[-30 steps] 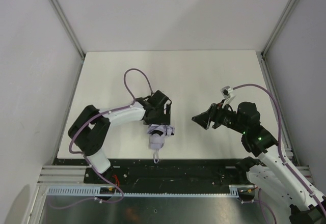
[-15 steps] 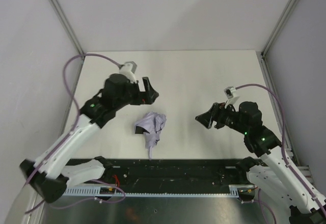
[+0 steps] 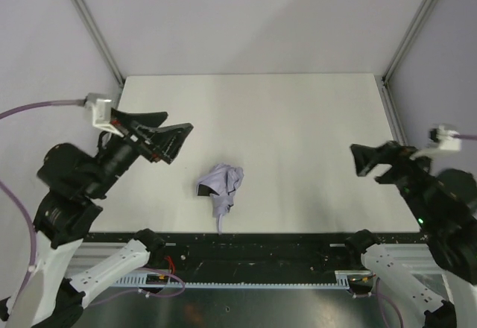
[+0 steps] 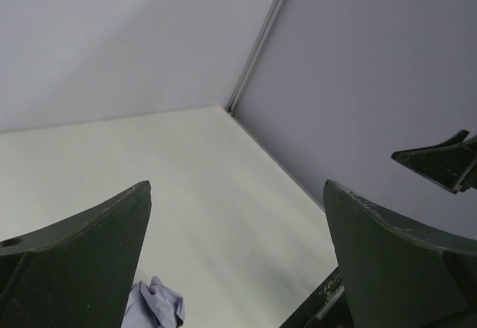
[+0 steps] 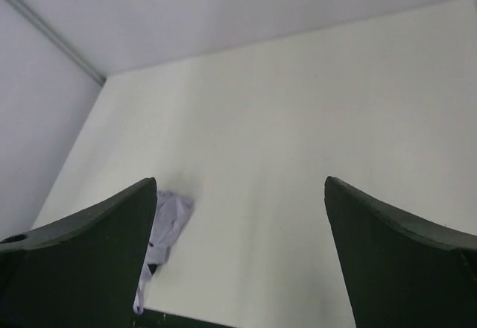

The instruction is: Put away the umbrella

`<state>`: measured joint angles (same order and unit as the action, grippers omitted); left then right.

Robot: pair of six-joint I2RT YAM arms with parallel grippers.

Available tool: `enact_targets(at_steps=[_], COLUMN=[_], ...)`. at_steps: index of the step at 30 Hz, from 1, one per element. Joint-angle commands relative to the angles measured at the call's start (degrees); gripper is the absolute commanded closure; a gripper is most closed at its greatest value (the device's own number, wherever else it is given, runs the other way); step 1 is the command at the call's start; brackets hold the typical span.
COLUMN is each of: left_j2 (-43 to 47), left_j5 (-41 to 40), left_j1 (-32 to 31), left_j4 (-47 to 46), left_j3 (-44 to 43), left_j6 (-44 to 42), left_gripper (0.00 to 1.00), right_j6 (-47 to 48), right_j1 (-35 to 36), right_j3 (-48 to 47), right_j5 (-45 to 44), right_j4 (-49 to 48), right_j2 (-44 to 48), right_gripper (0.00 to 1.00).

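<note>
The umbrella (image 3: 221, 187) lies collapsed on the white table (image 3: 298, 119), a crumpled lavender-grey bundle near the front edge, its narrow end toward the rail. Nothing touches it. My left gripper (image 3: 179, 121) hangs high at the left, well clear of it, jaws wide open and empty. My right gripper (image 3: 361, 162) is raised at the right, also open and empty. In the left wrist view the umbrella (image 4: 155, 307) peeks beside the left finger, below my gripper (image 4: 237, 186). In the right wrist view the umbrella (image 5: 168, 221) shows next to the left finger of my gripper (image 5: 240, 183).
A black rail (image 3: 261, 250) runs along the table's near edge. Pale walls with metal corner posts (image 3: 89, 26) close in the back and both sides. The right gripper's fingers (image 4: 441, 164) show far off in the left wrist view.
The left gripper let go of the umbrella, rose and swung back to the left, fully open. The right arm drew back right and up, opening wider. The umbrella has stayed put for half a second.
</note>
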<state>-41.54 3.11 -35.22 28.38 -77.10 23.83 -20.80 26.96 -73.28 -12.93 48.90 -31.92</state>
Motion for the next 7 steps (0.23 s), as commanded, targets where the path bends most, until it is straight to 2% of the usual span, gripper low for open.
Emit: enact_targets(at_steps=[1, 7], left_j2=[2.78, 6.38], left_j5=[-0.95, -2.67], left_j1=[0.24, 0.24], left_j4=[-4.86, -7.62], left_j3=[0.05, 3.27], left_j6=[-2.95, -1.48], left_gripper=[0.01, 0.0], right_j6=[2.6, 3.02], right_j1=[-0.12, 0.57], right_j3=[-6.94, -11.38], right_j5=[-8.52, -5.89], right_j4=[6.6, 9.24], right_j2=[4.7, 5.89], right_gripper=[0.01, 0.01])
